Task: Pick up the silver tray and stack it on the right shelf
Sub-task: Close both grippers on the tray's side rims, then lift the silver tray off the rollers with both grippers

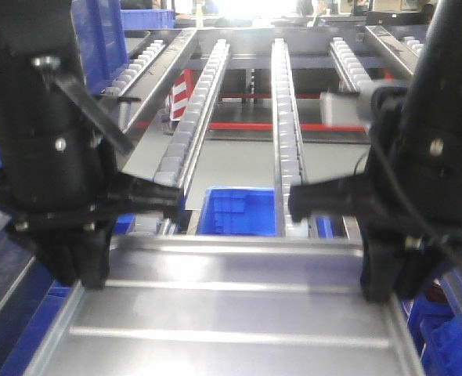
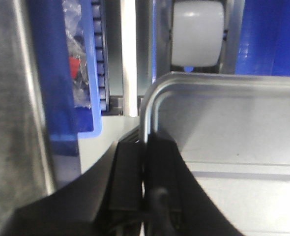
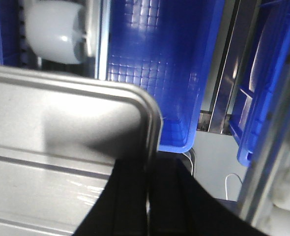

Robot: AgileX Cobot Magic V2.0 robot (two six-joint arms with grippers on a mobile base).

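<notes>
- The silver tray (image 1: pixel 231 313) is held level between the two claws, with its far edge already over the right shelf (image 1: pixel 283 117), whose roller rails run on ahead between the claws.
- The left claw (image 2: pixel 145 164) is closed to a thin slit on the tray's left side rim, just behind the rounded corner. One finger is inside the rim and one outside.
- The right claw (image 3: pixel 149 196) is clamped the same way on the opposite side rim.
- The tray looks like thin sheet metal, so it is probably light and fairly stiff. It is wide enough that it may twist if one claw leads the other.
- The polished surface looks slippery. The raised rim is the only real purchase, so opposed side-rim grips suit it best.
- A white roller wheel (image 2: pixel 196 32) sits just beyond the left claw.
- A blue bin (image 1: pixel 239 211) lies below, between the two claws. A slip would likely drop the tray on the rails above it.
</notes>
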